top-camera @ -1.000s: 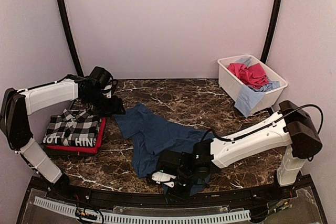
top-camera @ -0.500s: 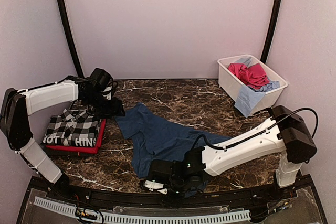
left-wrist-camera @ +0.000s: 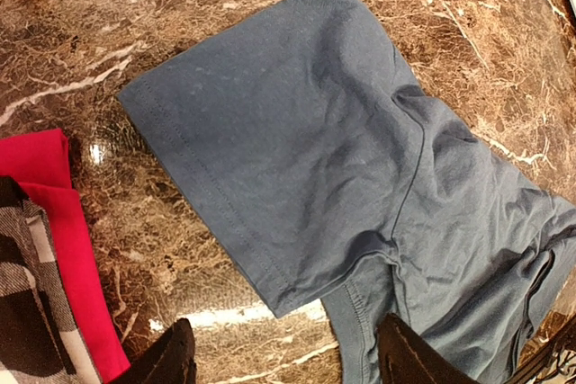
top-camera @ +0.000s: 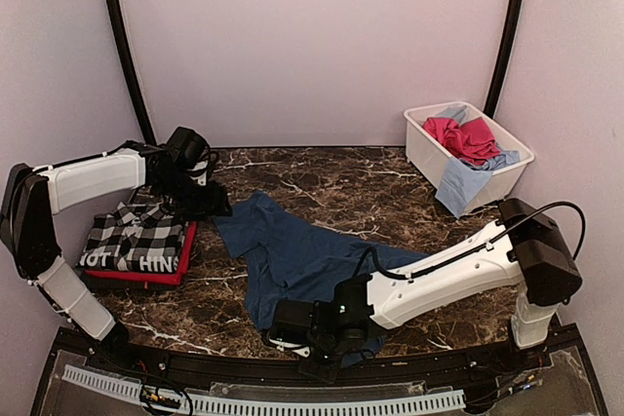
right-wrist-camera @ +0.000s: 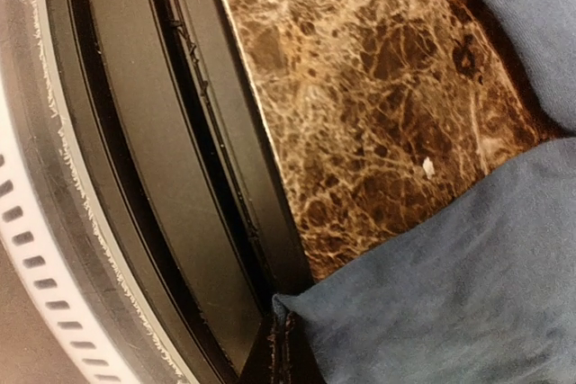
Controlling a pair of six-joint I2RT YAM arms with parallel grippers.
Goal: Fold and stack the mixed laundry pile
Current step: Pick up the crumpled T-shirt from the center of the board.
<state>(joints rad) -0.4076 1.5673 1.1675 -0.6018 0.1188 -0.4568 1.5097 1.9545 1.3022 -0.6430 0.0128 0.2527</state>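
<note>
Jaws of R gripper [right-wrist-camera: 283, 346] pinch tee [right-wrist-camera: 468, 294] corner at table [right-wrist-camera: 360, 132] edge, L gripper [left-wrist-camera: 286, 361] gapes empty; thin pinch could slip on lift, dropping tee off edge.

Left arm [top-camera: 93, 174] reaching inward — left fingers [left-wrist-camera: 175, 359] apart, right arm [top-camera: 439, 275] stretched low leftward — right fingers [right-wrist-camera: 292, 361] pinched together

White arm shells [top-camera: 439, 280], black joints [top-camera: 546, 255], cables [top-camera: 564, 205]
</note>
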